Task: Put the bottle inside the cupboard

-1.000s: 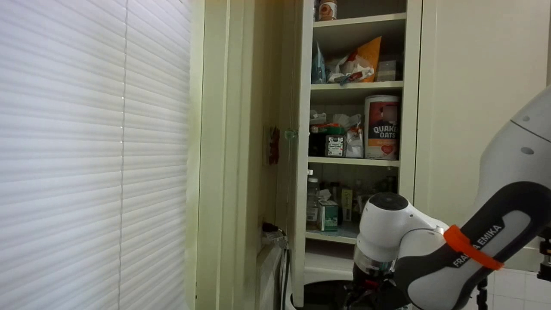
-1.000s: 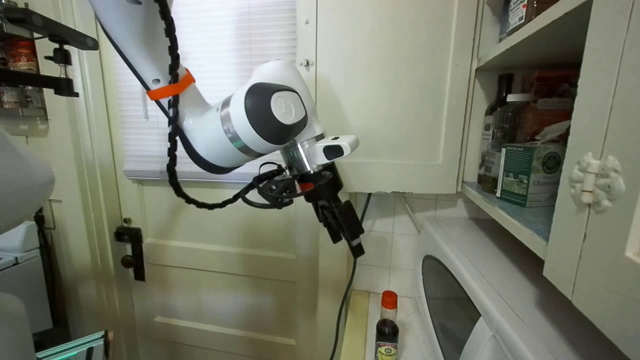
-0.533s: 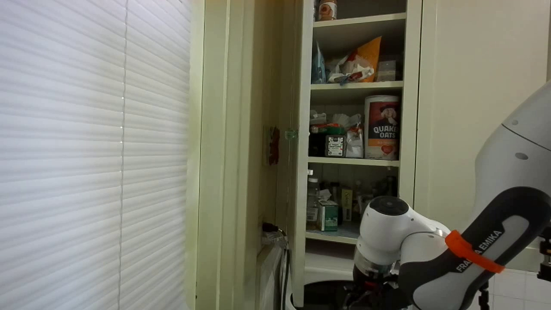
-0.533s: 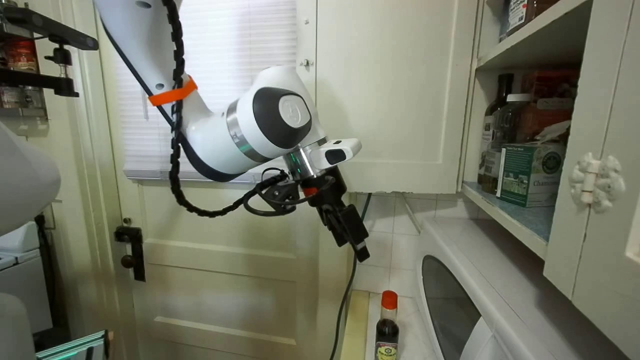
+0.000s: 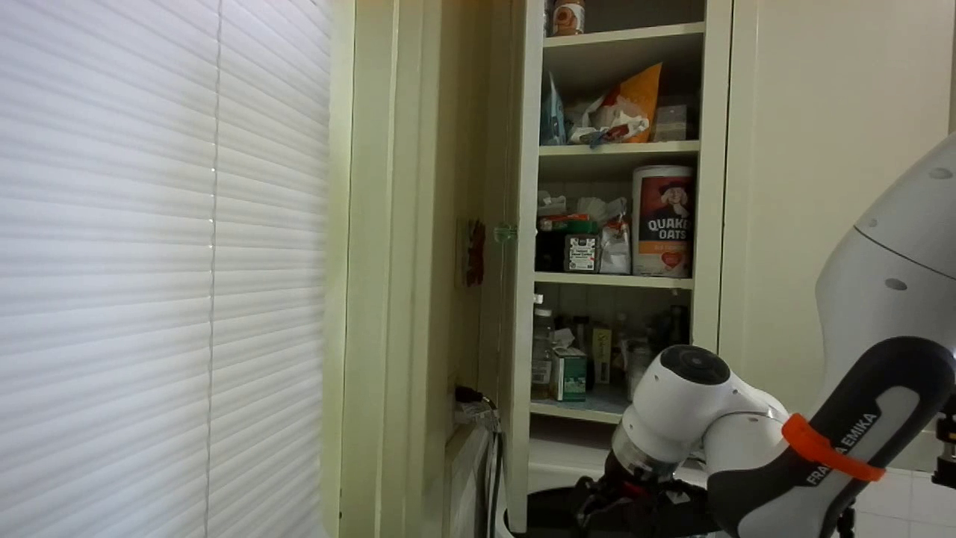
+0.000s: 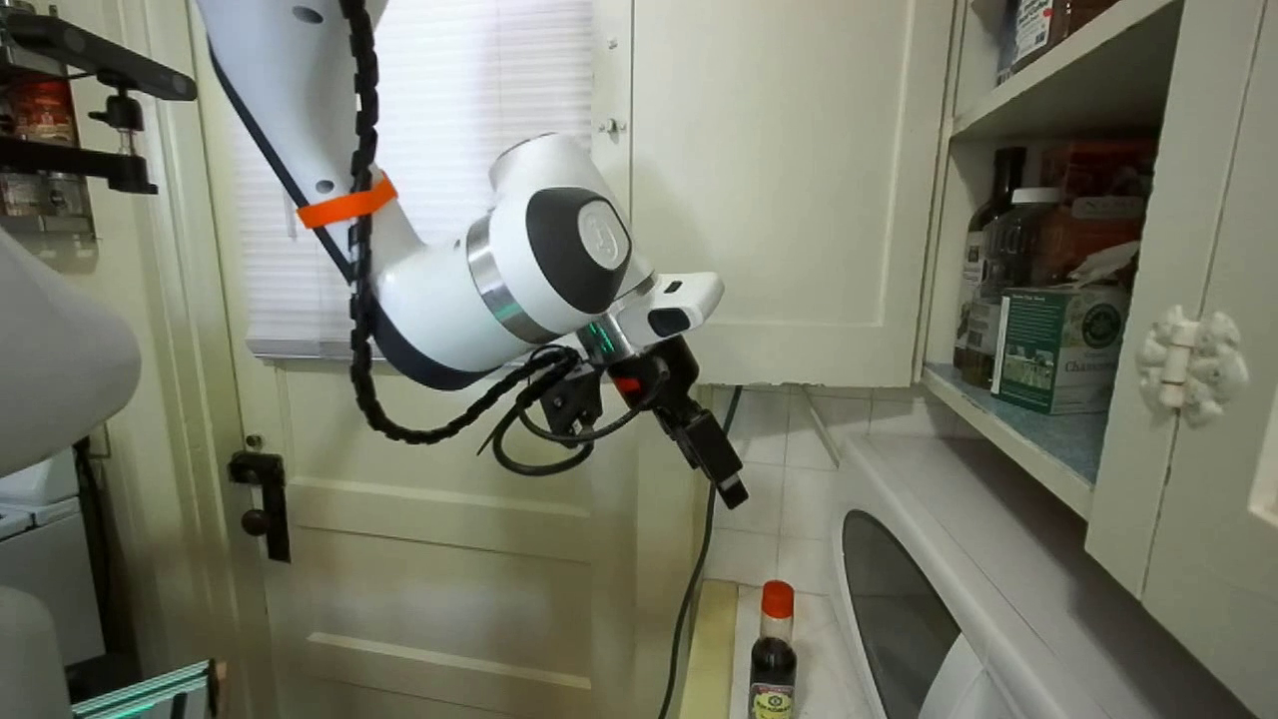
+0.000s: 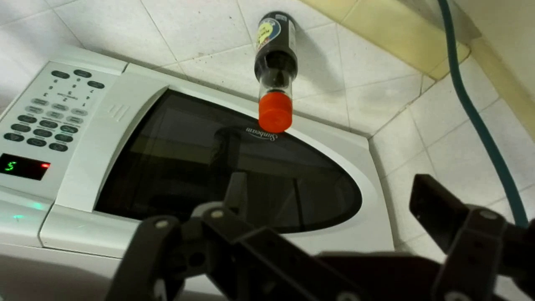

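The wrist view shows my hand [image 7: 330, 194] spread wide, while in an exterior view its dark, angular fingers [image 6: 714, 449] overlap into one black block and the gap cannot be judged. The bottle [image 6: 773, 659] I find there and in the wrist view, upright on the white-tiled counter [image 7: 209, 33], just in front of the microwave [image 7: 104, 108], apart from my hand and lower than it. Its neck is clear, its body dark, its cap [image 7: 276, 112] smooth and orange-red; the label [image 7: 268, 33] carries a round yellow patch whose lettering is too small for me to read surely. Only the wrist view gives me the microwave's full face: a keypad [image 7: 48, 110] of oval buttons, "Sunbeam" upside down on the glossy dark window [image 7: 179, 167], a green figure lit on the display [image 7: 25, 166]. The cream-painted cupboard [image 5: 717, 149] is open in both exterior views. In an exterior view I see several shelves of it, with a round canister [image 5: 663, 224] that reads "QUAKE" above "OATS" and a pointed orange packet [image 5: 638, 104] one shelf higher. In an exterior view a green-and-white box [image 6: 1063, 350] shows "Cham". On my arm [image 5: 754, 441] I can make out "EMIKA"; an orange band [image 5: 829, 452] crosses the word before it.
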Controlling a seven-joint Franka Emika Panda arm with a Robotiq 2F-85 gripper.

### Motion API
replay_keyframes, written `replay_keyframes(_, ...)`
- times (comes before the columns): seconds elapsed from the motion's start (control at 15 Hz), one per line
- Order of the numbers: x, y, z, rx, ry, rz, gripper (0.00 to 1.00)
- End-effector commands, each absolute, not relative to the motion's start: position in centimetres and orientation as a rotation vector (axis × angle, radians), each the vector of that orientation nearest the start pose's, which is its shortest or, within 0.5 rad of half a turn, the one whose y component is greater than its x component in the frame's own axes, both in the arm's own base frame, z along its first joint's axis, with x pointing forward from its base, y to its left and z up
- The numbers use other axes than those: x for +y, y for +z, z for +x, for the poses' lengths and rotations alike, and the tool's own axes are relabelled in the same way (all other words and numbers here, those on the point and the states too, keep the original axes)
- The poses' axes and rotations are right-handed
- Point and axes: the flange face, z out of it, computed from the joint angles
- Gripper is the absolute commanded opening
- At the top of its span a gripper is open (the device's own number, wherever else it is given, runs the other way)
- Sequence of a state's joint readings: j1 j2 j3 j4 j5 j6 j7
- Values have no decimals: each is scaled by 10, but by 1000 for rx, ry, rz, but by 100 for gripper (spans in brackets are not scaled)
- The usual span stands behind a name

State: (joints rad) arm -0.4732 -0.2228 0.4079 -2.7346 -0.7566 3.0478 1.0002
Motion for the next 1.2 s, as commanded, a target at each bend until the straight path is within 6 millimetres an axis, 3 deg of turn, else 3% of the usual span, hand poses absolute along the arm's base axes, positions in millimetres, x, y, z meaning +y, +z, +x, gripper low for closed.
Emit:
replay_keyframes(0.0, 7, 336, 412, 600, -1021, -3001, 100)
replay_keyframes(0.27, -2, 333, 407, 694, -1064, -2977, 100)
replay_keyframes(0.93, 3, 282, 404, 825, -869, -3038, 100)
replay_keyframes(1.0, 3, 292, 405, 792, -913, -3028, 100)
replay_keyframes(1.13, 3, 287, 404, 798, -890, -3033, 100)
